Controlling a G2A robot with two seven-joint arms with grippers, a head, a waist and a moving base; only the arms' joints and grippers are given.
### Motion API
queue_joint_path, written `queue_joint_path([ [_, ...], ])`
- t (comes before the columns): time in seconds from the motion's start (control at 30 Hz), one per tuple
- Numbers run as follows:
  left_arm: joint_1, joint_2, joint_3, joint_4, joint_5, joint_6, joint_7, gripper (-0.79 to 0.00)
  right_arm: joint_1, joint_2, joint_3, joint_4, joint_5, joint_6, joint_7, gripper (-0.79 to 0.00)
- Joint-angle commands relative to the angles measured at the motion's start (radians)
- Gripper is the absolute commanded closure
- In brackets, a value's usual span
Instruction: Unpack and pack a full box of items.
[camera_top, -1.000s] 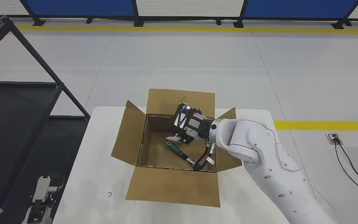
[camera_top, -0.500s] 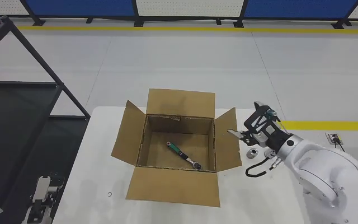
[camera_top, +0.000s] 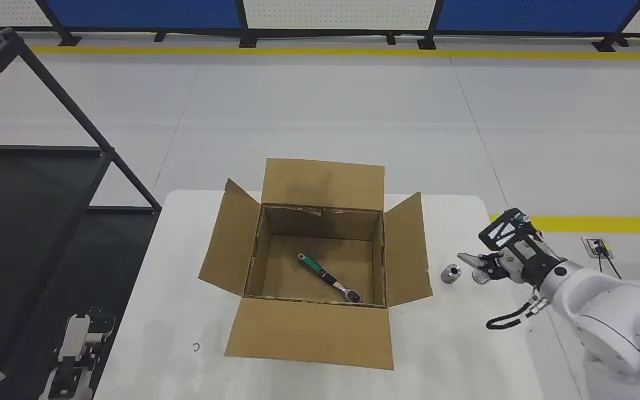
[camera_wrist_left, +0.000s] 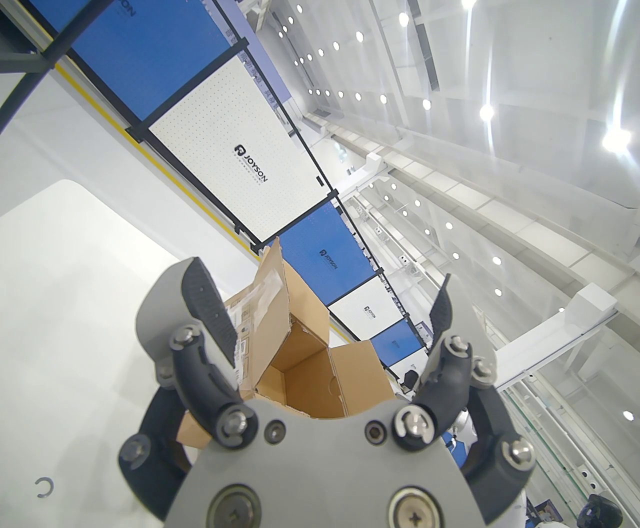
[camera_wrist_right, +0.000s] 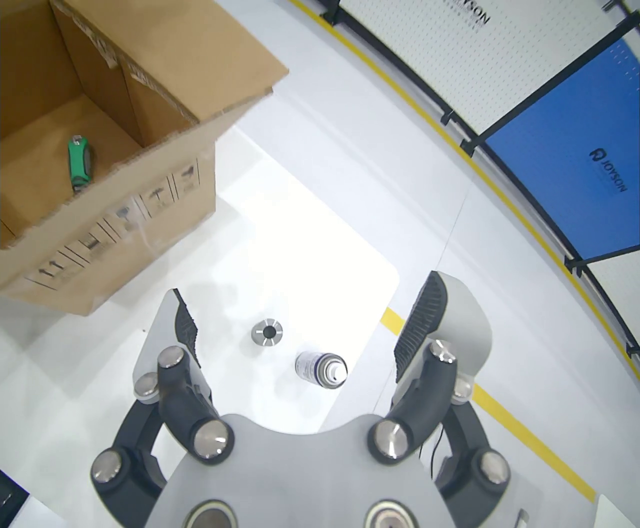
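Ratchet (camera_top: 325, 276) lies diagonally in box (camera_top: 310, 336), head near-right

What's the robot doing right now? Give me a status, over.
Left gripper open, empty. Right gripper open over metal sleeve and small bottle on table. Ratchet in box. Nothing blocking.

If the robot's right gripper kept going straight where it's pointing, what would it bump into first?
Probably the small spray can standing on the white table, below the open right gripper. A metal ring stands close beside it; depth is hard to judge.
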Motion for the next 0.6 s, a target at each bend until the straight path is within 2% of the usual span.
queue_joint_path([
  [0.0, 0.000, 0.000, 0.000, 0.000, 0.000, 0.000, 0.000, -0.785, 0.043, 0.004, -0.026, 0.066, 0.016, -0.033, 0.042, -0.785],
  [0.23, 0.000, 0.000, 0.000, 0.000, 0.000, 0.000, 0.000, -0.785, 0.185, 0.015, -0.113, 0.308, 0.101, -0.112, 0.178, -0.785],
  [0.33, 0.000, 0.000, 0.000, 0.000, 0.000, 0.000, 0.000, -0.785, 0.226, 0.022, -0.153, 0.385, 0.120, -0.099, 0.196, -0.785],
  [0.57, 0.000, 0.000, 0.000, 0.000, 0.000, 0.000, 0.000, -0.785, 0.230, 0.022, -0.159, 0.390, 0.121, -0.096, 0.200, -0.785],
])
